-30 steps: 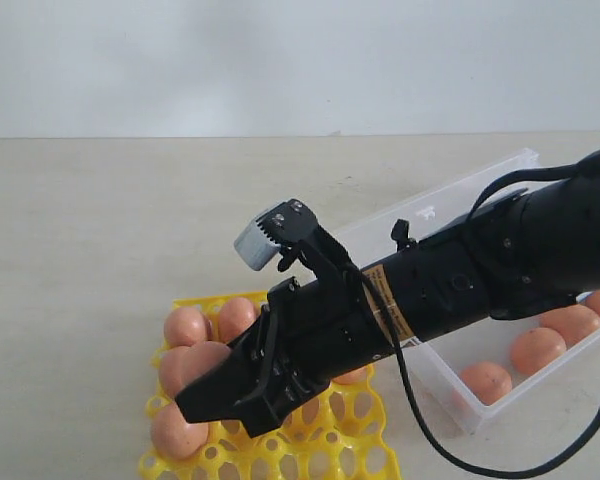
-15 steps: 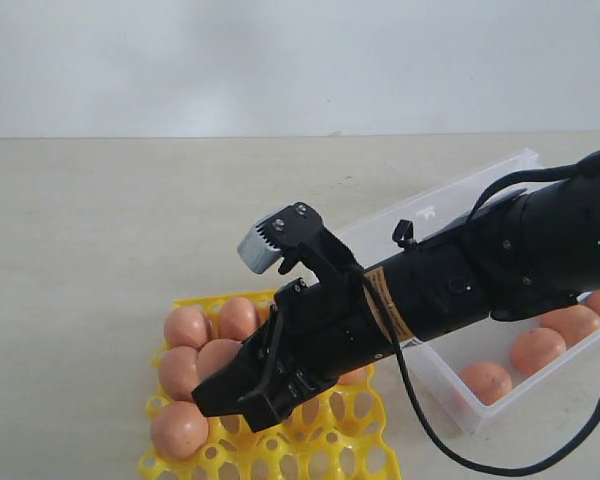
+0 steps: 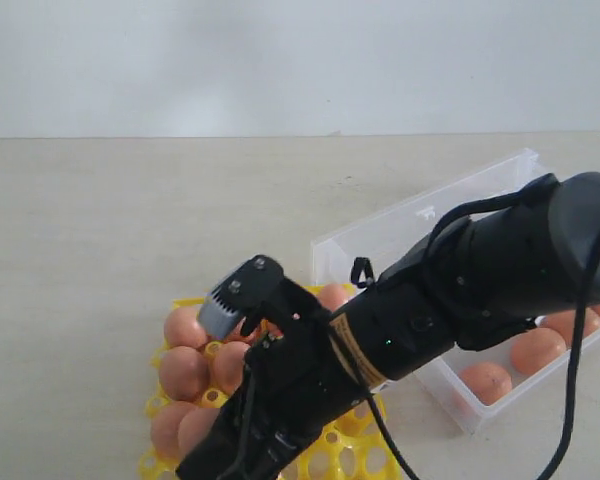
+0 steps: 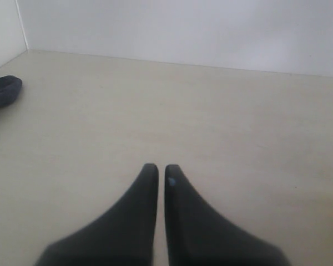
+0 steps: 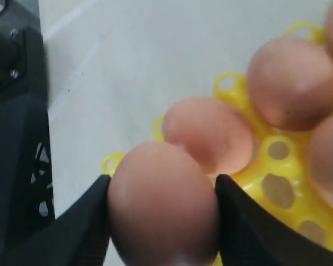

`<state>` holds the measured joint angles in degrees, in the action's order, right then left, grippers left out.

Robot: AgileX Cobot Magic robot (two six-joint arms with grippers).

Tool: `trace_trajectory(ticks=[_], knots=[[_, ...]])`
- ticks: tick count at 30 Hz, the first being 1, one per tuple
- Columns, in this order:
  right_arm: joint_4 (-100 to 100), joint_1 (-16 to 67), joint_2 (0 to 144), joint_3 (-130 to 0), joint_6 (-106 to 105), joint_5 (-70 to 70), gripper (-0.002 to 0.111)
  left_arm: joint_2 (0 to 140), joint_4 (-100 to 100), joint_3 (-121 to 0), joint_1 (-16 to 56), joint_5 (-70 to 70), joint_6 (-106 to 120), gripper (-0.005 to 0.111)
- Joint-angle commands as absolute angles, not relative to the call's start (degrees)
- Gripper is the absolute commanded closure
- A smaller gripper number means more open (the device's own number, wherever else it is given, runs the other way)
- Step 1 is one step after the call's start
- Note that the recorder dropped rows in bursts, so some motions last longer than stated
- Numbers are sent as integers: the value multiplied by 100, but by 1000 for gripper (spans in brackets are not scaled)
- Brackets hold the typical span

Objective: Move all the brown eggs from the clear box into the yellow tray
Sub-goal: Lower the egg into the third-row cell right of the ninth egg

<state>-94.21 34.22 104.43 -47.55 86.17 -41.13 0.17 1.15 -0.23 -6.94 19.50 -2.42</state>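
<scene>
Gripping a brown egg (image 5: 164, 213) at the yellow tray's (image 5: 297, 213) edge, right gripper (image 5: 162, 185) fingers clamp its sides; only the wrist view shows this, as the exterior view hides the tips. Behind, other brown eggs (image 3: 536, 350) lie in the clear box (image 3: 450, 195). The left gripper (image 4: 161, 169) fingers are together above the table (image 4: 211, 111).

Seated brown eggs (image 5: 208, 133) in the yellow tray (image 5: 295, 176) crowd just beyond the right fingers (image 5: 247, 221), while bare table (image 5: 155, 55) lies open past them.

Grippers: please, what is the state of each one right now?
Left gripper: shut, holding nothing.
Right gripper: shut on an egg.
</scene>
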Motion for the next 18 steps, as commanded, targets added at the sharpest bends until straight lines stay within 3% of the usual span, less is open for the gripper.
trace_trajectory(ticks=[1, 18], knots=[[-9797, 3643, 10492, -4936, 8643, -4046, 108, 0, 115, 0, -676, 1934, -218, 103], [-9778, 3643, 10581, -4997, 8643, -2811, 108, 0, 115, 0, -676, 1934, -218, 103]])
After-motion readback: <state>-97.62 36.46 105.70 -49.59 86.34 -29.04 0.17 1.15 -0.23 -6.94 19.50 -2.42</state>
